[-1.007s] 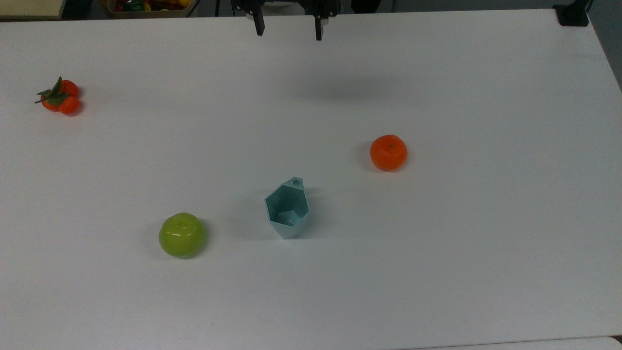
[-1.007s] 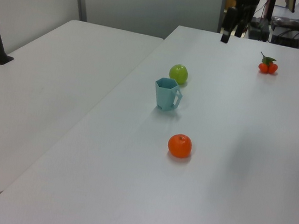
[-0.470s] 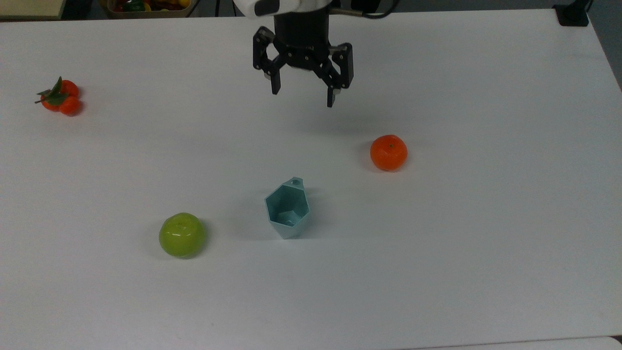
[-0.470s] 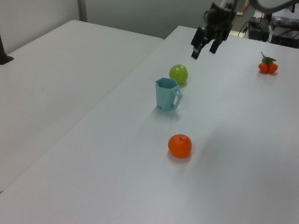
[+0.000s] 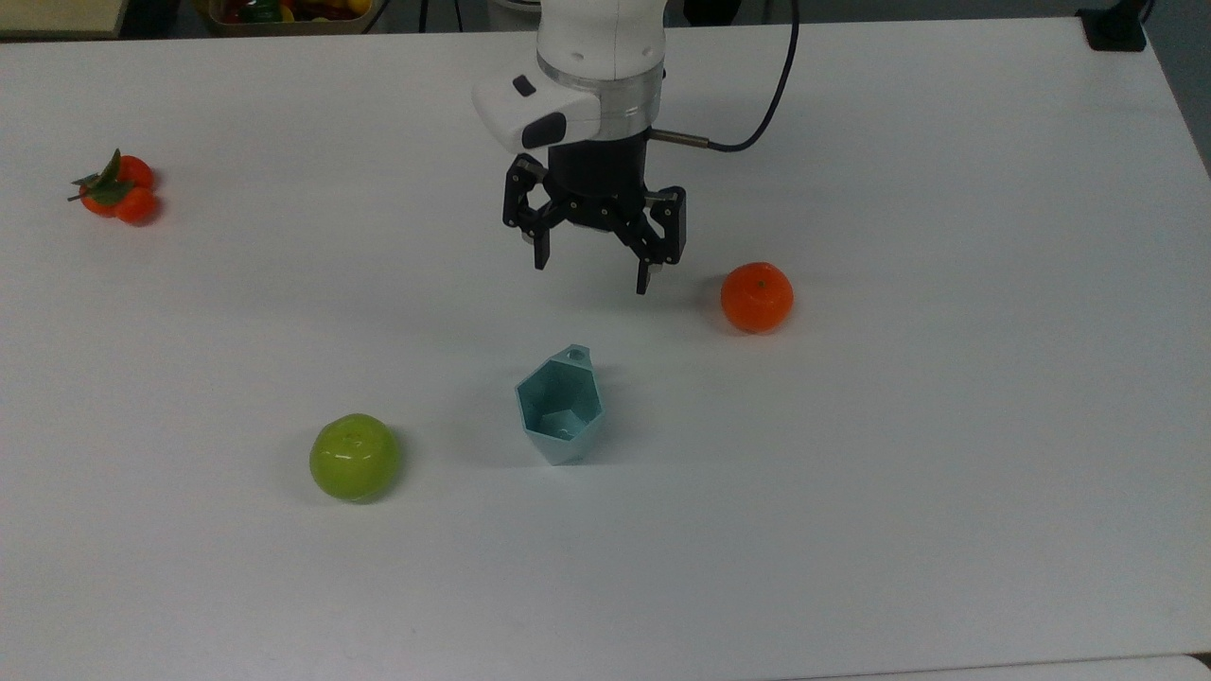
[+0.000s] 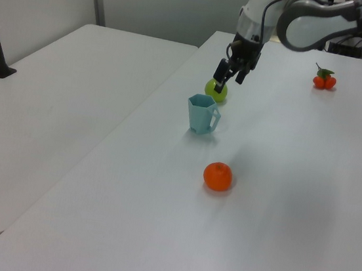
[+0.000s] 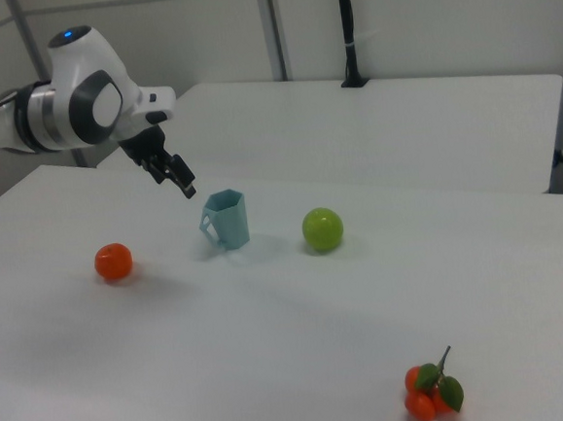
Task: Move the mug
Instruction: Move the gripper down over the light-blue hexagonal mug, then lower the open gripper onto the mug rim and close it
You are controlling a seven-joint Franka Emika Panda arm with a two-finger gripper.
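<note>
Right now the gripper point(image 5: 593, 268) hangs above the white table point(image 5: 946, 473) with its jaws spread wide and nothing between them. In the top view the mug point(image 5: 559, 405) stands upright below it — lower in the picture and a touch to the top view's left, well apart from the fingertips. Its handle tab points up toward the gripper. A green apple point(image 5: 354, 457) sits off to the top view's left of the mug, an orange point(image 5: 756, 296) near the gripper on the top view's right. Judging by this, the approach needs a forward reach and a descent over the rim.
</note>
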